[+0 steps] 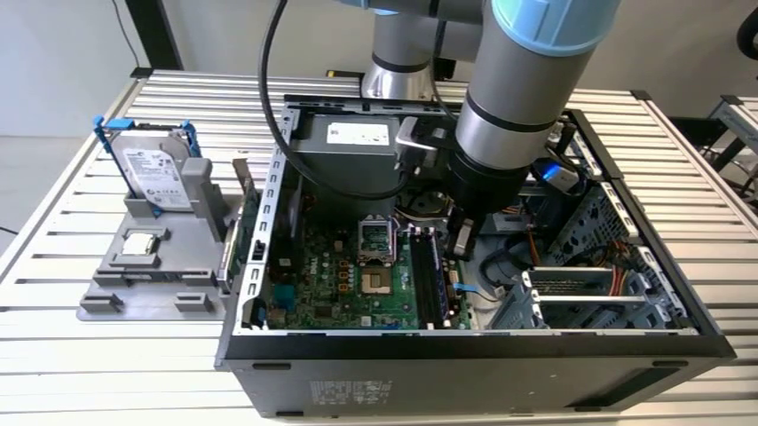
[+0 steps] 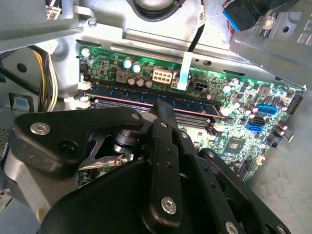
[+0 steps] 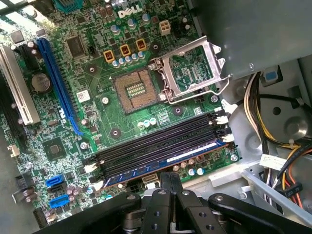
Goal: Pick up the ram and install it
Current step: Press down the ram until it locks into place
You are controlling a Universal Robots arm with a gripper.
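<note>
The ram [image 3: 165, 161] is seated in the outermost black memory slot of the motherboard [image 3: 97, 107], at five o'clock from the open processor socket [image 3: 134, 90] in the first wrist view. The gripper [image 3: 170, 178] is positioned just above it with its fingers closed together, empty, inside the computer case [image 1: 474, 355].

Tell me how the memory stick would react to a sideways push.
Thin and narrow, the memory stick is probably light, stiff yet breakable. Standing on edge in the green board, it would likely bend or crack, not slide.
</note>
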